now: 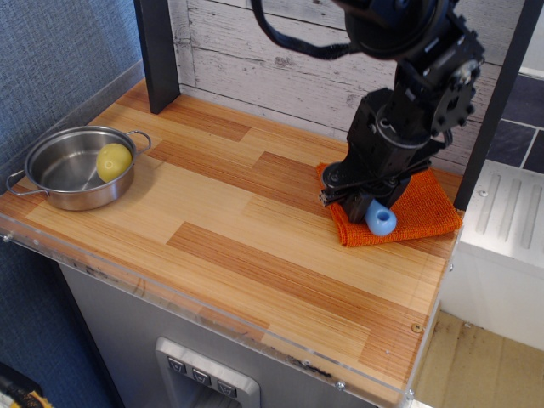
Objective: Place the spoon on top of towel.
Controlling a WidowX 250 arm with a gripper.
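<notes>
The orange towel (pixel 429 208) lies flat at the right rear of the wooden table. My black gripper (pixel 355 202) is low over the towel's left half and is shut on the spoon. Only the light-blue handle end of the spoon (pixel 380 220) shows, sticking out below the gripper toward the front, right at the towel's surface. The spoon's grey bowl is hidden by the gripper. The arm covers much of the towel's left and rear parts.
A steel pot (pixel 72 168) with a yellow lemon-like fruit (pixel 114 161) inside stands at the table's left edge. A black post (pixel 157 53) stands at the back left. The table's right edge (pixel 446 255) lies just beyond the towel.
</notes>
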